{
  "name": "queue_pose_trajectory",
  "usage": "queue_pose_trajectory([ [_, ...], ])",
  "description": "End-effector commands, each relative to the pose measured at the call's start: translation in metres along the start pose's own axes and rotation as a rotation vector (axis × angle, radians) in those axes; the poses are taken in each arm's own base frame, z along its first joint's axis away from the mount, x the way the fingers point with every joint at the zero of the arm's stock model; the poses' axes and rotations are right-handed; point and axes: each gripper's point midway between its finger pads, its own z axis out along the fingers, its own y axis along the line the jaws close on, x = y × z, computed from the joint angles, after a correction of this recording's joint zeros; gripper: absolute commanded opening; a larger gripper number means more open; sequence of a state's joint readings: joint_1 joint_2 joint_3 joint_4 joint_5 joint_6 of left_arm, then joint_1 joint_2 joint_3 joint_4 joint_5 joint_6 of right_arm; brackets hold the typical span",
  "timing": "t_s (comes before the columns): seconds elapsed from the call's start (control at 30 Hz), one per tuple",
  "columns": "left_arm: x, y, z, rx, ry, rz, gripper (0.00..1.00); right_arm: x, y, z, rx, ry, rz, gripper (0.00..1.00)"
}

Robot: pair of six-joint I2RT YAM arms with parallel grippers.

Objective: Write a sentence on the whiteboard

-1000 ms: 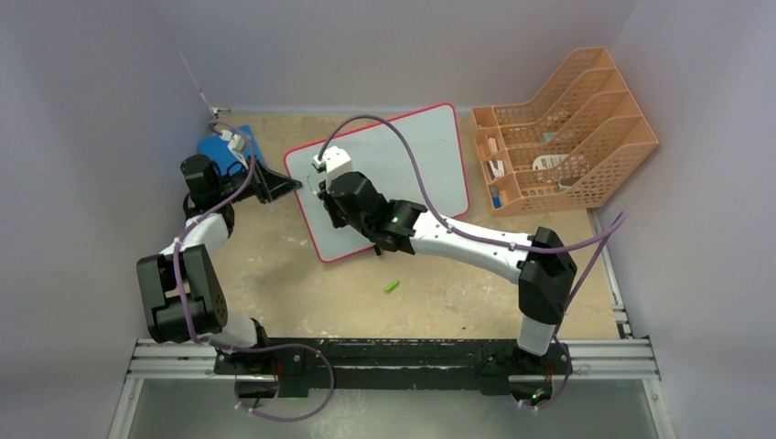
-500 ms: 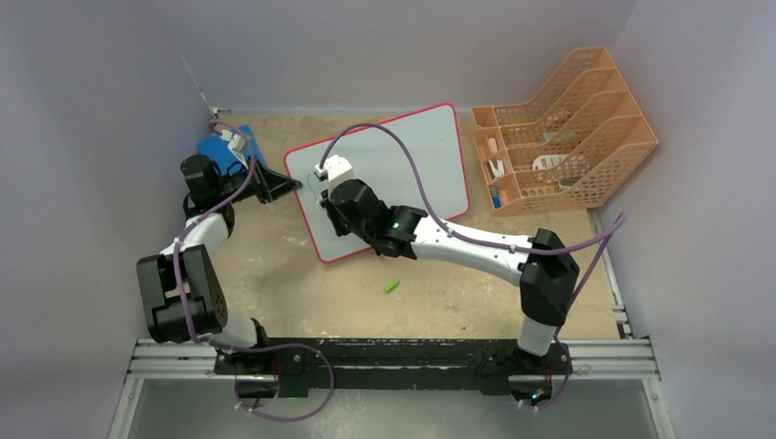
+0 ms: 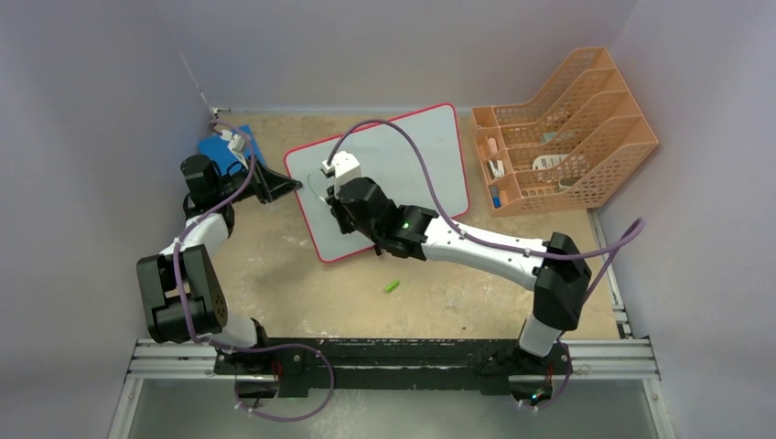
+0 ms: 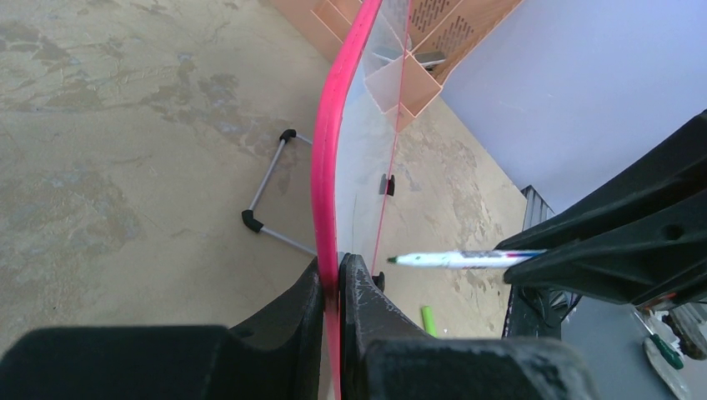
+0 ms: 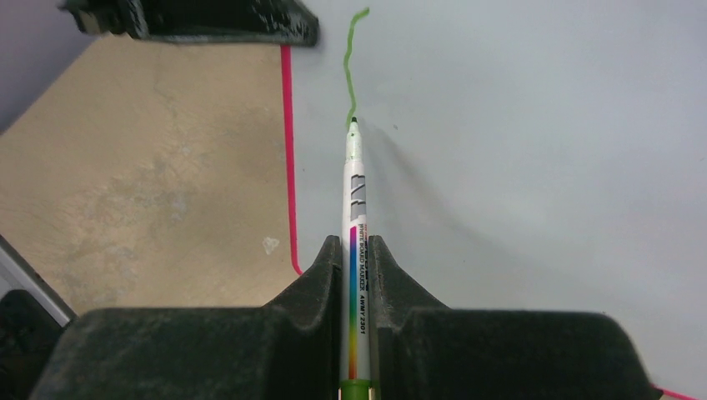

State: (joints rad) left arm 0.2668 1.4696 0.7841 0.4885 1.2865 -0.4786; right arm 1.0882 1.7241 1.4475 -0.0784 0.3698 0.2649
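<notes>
The whiteboard (image 3: 412,151), white with a red rim, stands tilted at mid-table. My left gripper (image 3: 291,186) is shut on its left rim (image 4: 338,271); the pink edge sits pinched between both fingers. My right gripper (image 5: 356,250) is shut on a white marker (image 5: 357,200) with a rainbow stripe. The marker's green tip hovers just off the board's face (image 5: 517,150). Of the sentence, one wavy green stroke (image 5: 354,58) shows, running from the tip toward the left rim. In the left wrist view the marker (image 4: 458,259) points at the board.
An orange file rack (image 3: 567,128) stands at the back right, holding small items. A blue pad (image 3: 220,146) lies behind the left arm. A green marker cap (image 3: 392,286) lies on the table in front of the board. The board's wire stand (image 4: 267,192) props it from behind.
My right gripper has shifted a little to the right over the board with the marker, and the green stroke by the left rim has grown. The left arm has not moved.
</notes>
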Motion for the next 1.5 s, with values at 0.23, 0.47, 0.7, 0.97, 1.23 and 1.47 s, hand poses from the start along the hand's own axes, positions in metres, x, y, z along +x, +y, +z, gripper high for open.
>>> queue_pose_trajectory([
  [0.23,-0.009,-0.012,0.006,0.038,0.007,0.075,0.0,-0.053,0.005,-0.016,-0.012,-0.144,0.036,0.0],
  [0.47,-0.01,-0.012,0.006,0.037,0.006,0.077,0.0,-0.055,0.008,-0.01,-0.014,-0.147,0.032,0.0],
  [0.7,-0.009,-0.012,0.006,0.037,0.007,0.075,0.0,-0.053,0.01,-0.003,-0.014,-0.14,0.023,0.0],
  [0.97,-0.01,-0.012,0.006,0.037,0.007,0.076,0.0,-0.051,0.012,0.0,-0.022,-0.128,0.011,0.0],
  [1.23,-0.01,-0.012,0.006,0.038,0.008,0.076,0.0,-0.049,0.013,0.003,-0.02,-0.124,0.009,0.0],
  [1.47,-0.009,-0.012,0.006,0.04,0.009,0.075,0.0,-0.049,0.012,0.005,-0.012,-0.124,0.008,0.0],
])
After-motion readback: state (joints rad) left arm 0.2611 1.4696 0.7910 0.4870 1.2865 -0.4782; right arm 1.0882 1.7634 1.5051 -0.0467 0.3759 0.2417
